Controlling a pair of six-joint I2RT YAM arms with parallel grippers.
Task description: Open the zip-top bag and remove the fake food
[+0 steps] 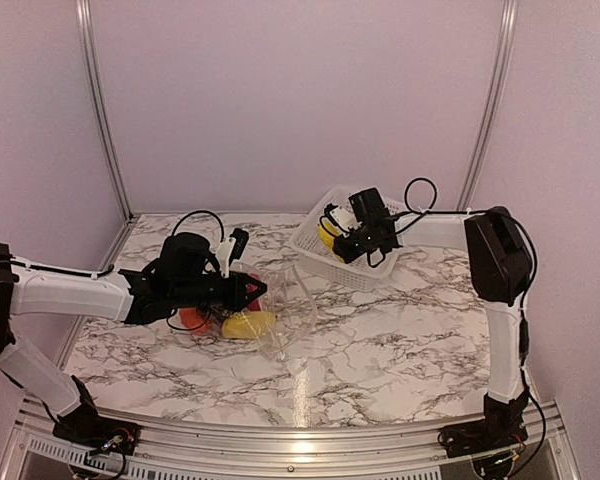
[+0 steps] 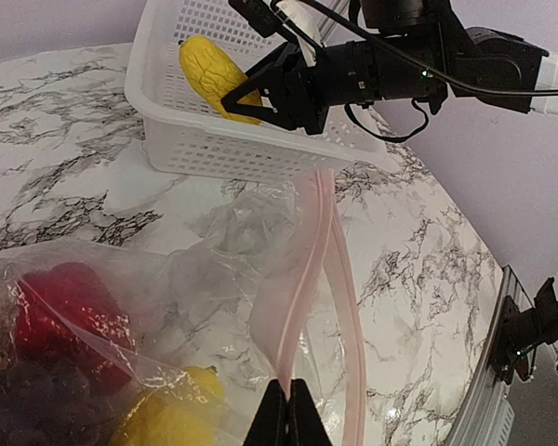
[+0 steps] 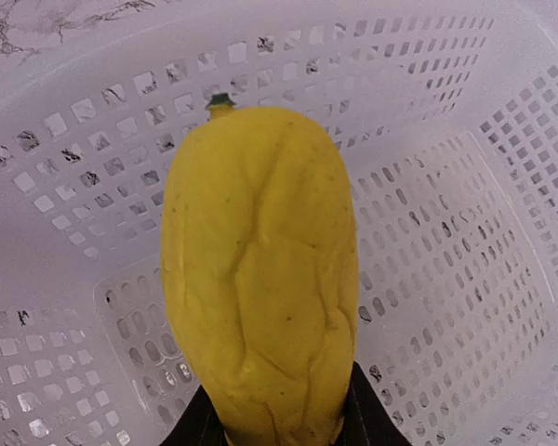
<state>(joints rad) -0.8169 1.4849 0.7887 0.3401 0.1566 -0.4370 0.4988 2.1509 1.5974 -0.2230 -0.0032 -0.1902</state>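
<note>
The clear zip-top bag [image 1: 285, 305] lies on the marble with its mouth parted. My left gripper [image 2: 288, 398] is shut on one pink zip strip [image 2: 307, 269] of the bag [image 2: 214, 251]. Inside the bag are a red apple [image 2: 60, 311], dark grapes [image 2: 23, 395] and a yellow fruit [image 2: 163, 418]. From above, a yellow piece [image 1: 248, 324] and an orange piece [image 1: 190, 318] show beside the left gripper [image 1: 258, 292]. My right gripper [image 1: 335, 243] is shut on a wrinkled yellow fruit [image 3: 260, 269], held just above the floor of the white basket [image 3: 465, 214]. Its fingers [image 3: 377, 413] flank the fruit's base.
The white perforated basket [image 1: 325, 262] stands at the back right of the table. In the left wrist view the right gripper [image 2: 251, 93] reaches over the basket [image 2: 167, 121] with the yellow fruit [image 2: 207, 72]. Purple walls close in the table.
</note>
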